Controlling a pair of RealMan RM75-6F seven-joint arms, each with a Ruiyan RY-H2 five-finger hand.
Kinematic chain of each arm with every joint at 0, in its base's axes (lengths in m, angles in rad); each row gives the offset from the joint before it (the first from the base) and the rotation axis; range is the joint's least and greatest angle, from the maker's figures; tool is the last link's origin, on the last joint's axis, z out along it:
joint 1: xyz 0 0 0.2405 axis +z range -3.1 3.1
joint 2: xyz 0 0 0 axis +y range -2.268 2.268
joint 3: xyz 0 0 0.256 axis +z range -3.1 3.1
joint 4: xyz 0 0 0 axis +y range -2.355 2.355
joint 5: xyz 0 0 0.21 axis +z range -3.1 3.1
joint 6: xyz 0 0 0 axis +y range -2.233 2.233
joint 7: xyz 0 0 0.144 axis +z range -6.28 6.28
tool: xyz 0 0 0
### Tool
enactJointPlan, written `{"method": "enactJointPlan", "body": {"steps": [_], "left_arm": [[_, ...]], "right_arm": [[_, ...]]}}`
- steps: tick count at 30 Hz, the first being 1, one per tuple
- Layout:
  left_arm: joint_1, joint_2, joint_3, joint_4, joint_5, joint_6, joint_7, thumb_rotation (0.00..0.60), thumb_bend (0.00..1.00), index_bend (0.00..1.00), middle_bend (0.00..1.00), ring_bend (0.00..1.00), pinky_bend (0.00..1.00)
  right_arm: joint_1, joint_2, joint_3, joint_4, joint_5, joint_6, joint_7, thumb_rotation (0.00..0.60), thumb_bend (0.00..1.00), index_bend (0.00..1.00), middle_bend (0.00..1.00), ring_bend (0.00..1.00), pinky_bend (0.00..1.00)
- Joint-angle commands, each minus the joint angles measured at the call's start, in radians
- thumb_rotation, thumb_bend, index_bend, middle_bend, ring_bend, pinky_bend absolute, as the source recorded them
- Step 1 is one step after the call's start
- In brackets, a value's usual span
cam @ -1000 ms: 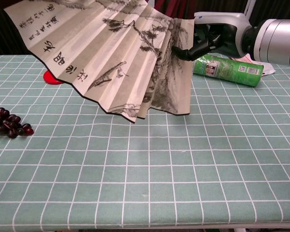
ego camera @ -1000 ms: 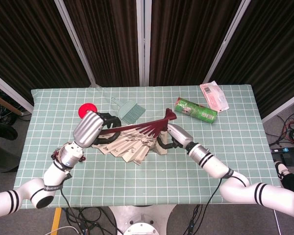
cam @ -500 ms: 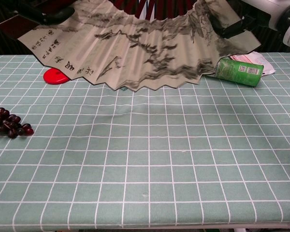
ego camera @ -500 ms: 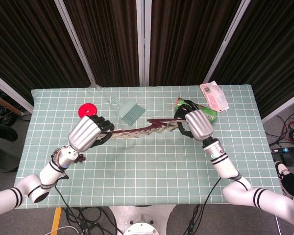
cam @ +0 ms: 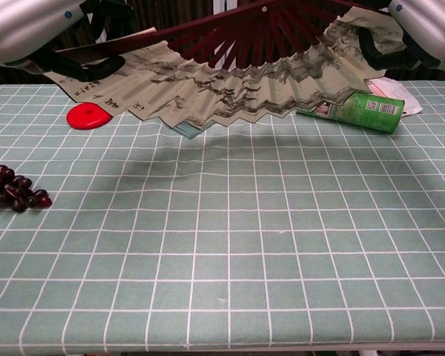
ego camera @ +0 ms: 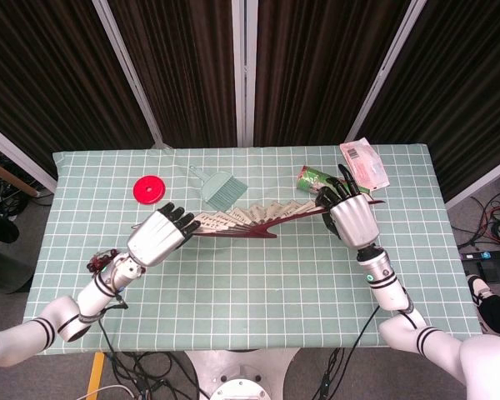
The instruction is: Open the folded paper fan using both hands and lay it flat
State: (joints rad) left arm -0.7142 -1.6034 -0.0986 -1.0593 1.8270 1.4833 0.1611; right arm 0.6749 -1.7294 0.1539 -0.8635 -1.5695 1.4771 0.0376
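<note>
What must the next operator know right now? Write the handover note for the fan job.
Left robot hand: grips one end rib of the paper fan.
Right robot hand: grips the other end, next to the green can.
Done: fan is spread wide open, held above the table.
Left: lower it, lay it flat, release both hands.

Both arms reach in from the near corners, white forearms with black bands angling toward the middle. The left hand [ego camera: 158,236] is raised, silver back upward, its dark fingers [ego camera: 180,218] curled over one outer rib of the spread paper fan [ego camera: 258,218]. The right hand [ego camera: 351,217], wrist upright, grips the opposite rib, dark fingers [ego camera: 337,190] pointing away.
</note>
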Motion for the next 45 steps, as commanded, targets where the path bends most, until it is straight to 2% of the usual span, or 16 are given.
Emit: {"method": "enactJointPlan", "body": {"steps": [1, 8, 12, 16, 18, 21, 25, 28, 32, 35, 40, 45], "left_arm": [[-0.002, -0.021, 0.029, 0.025, 0.014, -0.029, 0.072, 0.600, 0.36, 0.48, 0.55, 0.55, 0.63], [0.004, -0.035, 0.055, 0.036, 0.018, -0.061, 0.186, 0.600, 0.35, 0.45, 0.52, 0.51, 0.61], [0.013, -0.032, 0.071, 0.017, 0.017, -0.080, 0.239, 0.600, 0.32, 0.43, 0.50, 0.49, 0.59], [0.026, -0.016, 0.085, -0.048, -0.004, -0.122, 0.290, 0.600, 0.23, 0.32, 0.44, 0.43, 0.53], [0.032, 0.000, 0.091, -0.101, -0.029, -0.165, 0.317, 0.600, 0.13, 0.27, 0.39, 0.39, 0.50], [0.036, 0.020, 0.089, -0.176, -0.073, -0.228, 0.366, 0.600, 0.03, 0.23, 0.34, 0.33, 0.46], [0.043, 0.045, 0.082, -0.271, -0.143, -0.304, 0.424, 0.600, 0.00, 0.19, 0.27, 0.26, 0.41], [0.042, 0.065, 0.079, -0.324, -0.179, -0.348, 0.440, 0.600, 0.00, 0.18, 0.24, 0.22, 0.35], [0.043, 0.072, 0.071, -0.350, -0.214, -0.373, 0.439, 0.600, 0.00, 0.17, 0.21, 0.19, 0.33], [0.046, 0.081, 0.056, -0.369, -0.250, -0.386, 0.422, 0.600, 0.00, 0.16, 0.20, 0.18, 0.31], [0.052, 0.123, 0.021, -0.417, -0.334, -0.415, 0.296, 0.600, 0.00, 0.16, 0.19, 0.18, 0.31], [0.069, 0.169, -0.017, -0.439, -0.405, -0.422, 0.107, 0.600, 0.00, 0.16, 0.20, 0.18, 0.31]], "right_arm": [[-0.013, -0.092, -0.023, 0.158, -0.042, 0.059, -0.001, 0.600, 0.63, 0.67, 0.41, 0.24, 0.00], [-0.029, -0.184, -0.041, 0.341, -0.054, 0.102, 0.013, 0.600, 0.63, 0.65, 0.38, 0.21, 0.00], [-0.043, -0.217, -0.039, 0.398, -0.048, 0.130, 0.009, 0.600, 0.63, 0.64, 0.38, 0.19, 0.00], [-0.072, -0.234, -0.049, 0.408, -0.039, 0.128, 0.014, 0.600, 0.63, 0.61, 0.36, 0.16, 0.00], [-0.099, -0.241, -0.068, 0.407, -0.044, 0.134, -0.007, 0.600, 0.62, 0.57, 0.34, 0.14, 0.00], [-0.142, -0.253, -0.082, 0.398, -0.034, 0.122, -0.046, 0.600, 0.61, 0.48, 0.30, 0.09, 0.00], [-0.199, -0.254, -0.102, 0.356, -0.024, 0.112, -0.110, 0.600, 0.58, 0.29, 0.21, 0.01, 0.00], [-0.235, -0.216, -0.133, 0.280, -0.023, 0.058, -0.165, 0.600, 0.52, 0.11, 0.13, 0.00, 0.00], [-0.262, -0.147, -0.152, 0.142, 0.004, -0.039, -0.245, 0.600, 0.41, 0.01, 0.05, 0.00, 0.00], [-0.266, -0.074, -0.134, -0.023, 0.070, -0.153, -0.312, 0.600, 0.31, 0.00, 0.00, 0.00, 0.00], [-0.240, 0.082, -0.076, -0.326, 0.229, -0.359, -0.422, 0.600, 0.03, 0.00, 0.00, 0.00, 0.00], [-0.201, 0.218, -0.026, -0.532, 0.388, -0.518, -0.468, 0.600, 0.00, 0.00, 0.00, 0.00, 0.00]]}}
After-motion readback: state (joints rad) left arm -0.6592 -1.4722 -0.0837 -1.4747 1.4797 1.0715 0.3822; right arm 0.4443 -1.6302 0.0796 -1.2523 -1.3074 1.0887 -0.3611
